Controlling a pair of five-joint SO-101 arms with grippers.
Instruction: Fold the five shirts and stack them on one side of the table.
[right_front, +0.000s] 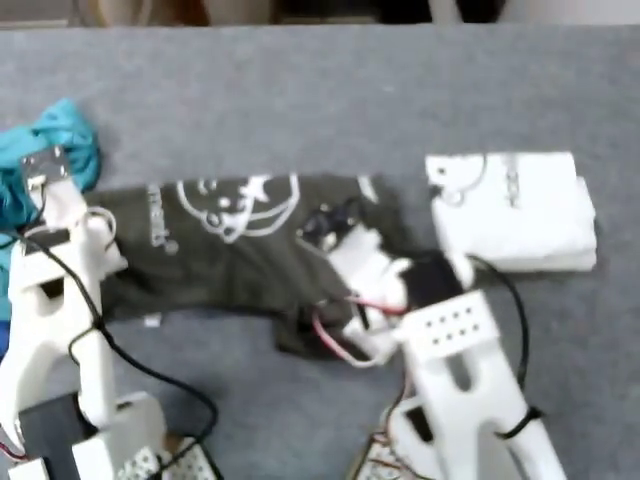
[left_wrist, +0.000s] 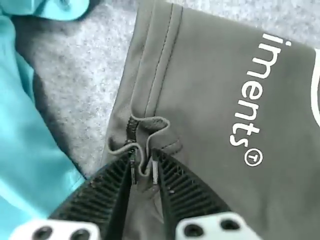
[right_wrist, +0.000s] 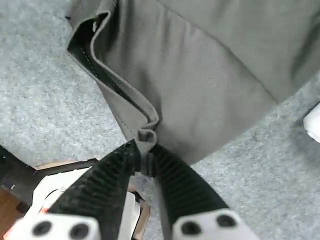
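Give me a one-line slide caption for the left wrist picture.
Left claw pinches a bunched edge of the dark grey shirt, a teal shirt beside it on the grey table.

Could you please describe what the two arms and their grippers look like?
The left arm and right arm are blocky white plastic with black cables; the right also carries red wires. The left gripper and right gripper have black ribbed fingers on white bases.

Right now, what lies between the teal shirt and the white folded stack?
In the high view the dark grey shirt lies spread between the teal shirt and the white stack; the left tool and the right tool each pinch its edge.
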